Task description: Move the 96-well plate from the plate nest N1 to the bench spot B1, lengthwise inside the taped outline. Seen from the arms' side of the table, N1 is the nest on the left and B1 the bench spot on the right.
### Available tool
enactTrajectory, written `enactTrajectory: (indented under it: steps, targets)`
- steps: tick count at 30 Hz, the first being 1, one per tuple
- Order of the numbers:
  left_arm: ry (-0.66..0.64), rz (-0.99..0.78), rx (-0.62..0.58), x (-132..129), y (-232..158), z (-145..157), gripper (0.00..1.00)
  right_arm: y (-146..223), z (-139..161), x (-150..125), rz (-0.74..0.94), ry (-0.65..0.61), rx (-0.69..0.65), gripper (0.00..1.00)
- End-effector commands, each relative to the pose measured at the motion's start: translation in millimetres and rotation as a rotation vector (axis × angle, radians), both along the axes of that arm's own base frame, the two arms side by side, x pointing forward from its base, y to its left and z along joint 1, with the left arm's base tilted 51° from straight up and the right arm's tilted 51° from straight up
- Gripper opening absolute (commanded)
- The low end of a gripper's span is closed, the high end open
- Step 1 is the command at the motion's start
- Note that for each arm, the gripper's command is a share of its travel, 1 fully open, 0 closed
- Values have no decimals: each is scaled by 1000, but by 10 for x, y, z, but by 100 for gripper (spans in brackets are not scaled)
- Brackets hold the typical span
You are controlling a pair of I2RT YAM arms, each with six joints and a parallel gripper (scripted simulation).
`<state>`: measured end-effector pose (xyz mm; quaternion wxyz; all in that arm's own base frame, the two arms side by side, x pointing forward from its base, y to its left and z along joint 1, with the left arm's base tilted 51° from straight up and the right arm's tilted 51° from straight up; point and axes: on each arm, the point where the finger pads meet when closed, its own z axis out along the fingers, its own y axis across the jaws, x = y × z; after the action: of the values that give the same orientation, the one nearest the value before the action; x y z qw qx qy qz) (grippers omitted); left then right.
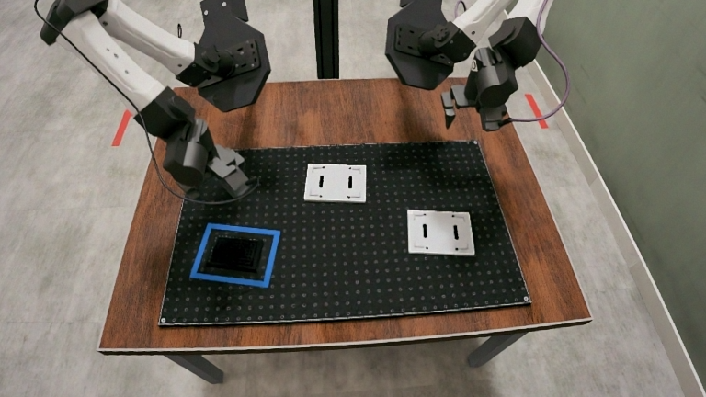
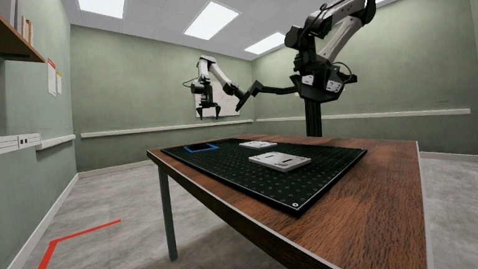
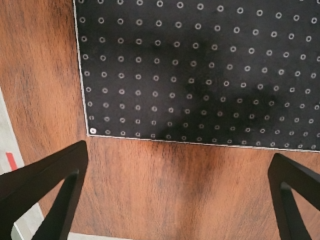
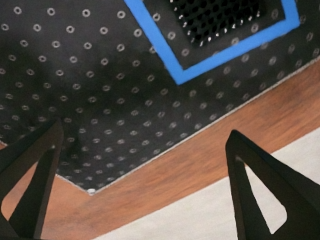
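The black 96-well plate point(image 1: 235, 253) point(image 4: 215, 17) lies on the board inside the blue taped outline B1 point(image 1: 229, 280) point(image 2: 202, 149) point(image 4: 237, 50). Its long sides run along the outline's long sides, and it looks clear of the tape. Nest N1 point(image 1: 440, 246) point(image 2: 271, 162), white with two dark slots, is empty. My right gripper point(image 2: 209, 116) point(image 4: 147, 132) is open and empty, above the board and to the arms' side of the plate. My left gripper point(image 1: 471, 119) point(image 3: 179, 157) is open and empty, raised over the arms' side edge of the table.
A second white nest point(image 1: 335, 190) point(image 2: 259, 146) stands empty between N1 and B1, closer to the arms. The black perforated board point(image 1: 338, 267) point(image 3: 150, 50) lies on the wooden table point(image 1: 333, 111) point(image 3: 150, 190). A cable loops beside the right gripper.
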<state>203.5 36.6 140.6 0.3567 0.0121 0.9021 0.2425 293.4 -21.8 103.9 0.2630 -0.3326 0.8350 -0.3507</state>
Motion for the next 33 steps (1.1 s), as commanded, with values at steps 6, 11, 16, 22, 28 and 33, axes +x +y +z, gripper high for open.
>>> enactTrajectory:
  steps: [6,11,16,22,28,33]
  targets:
    - [4,-5,1,-2,0,10,100,-3,-62,-495,-235,-118,220,100]
    - [4,-5,1,-2,0,10,100,-6,-72,-639,-298,-161,286,100]
    - [4,-5,1,-2,0,10,100,11,-7,-842,-399,-251,411,100]
    - [4,-5,1,-2,0,10,100,7,-58,-1144,-487,-297,492,100]
    - [4,-5,1,-2,0,10,100,9,-68,-1270,-486,-298,493,100]
    - [4,-5,1,-2,0,10,100,9,-68,-1270,-486,-298,493,100]
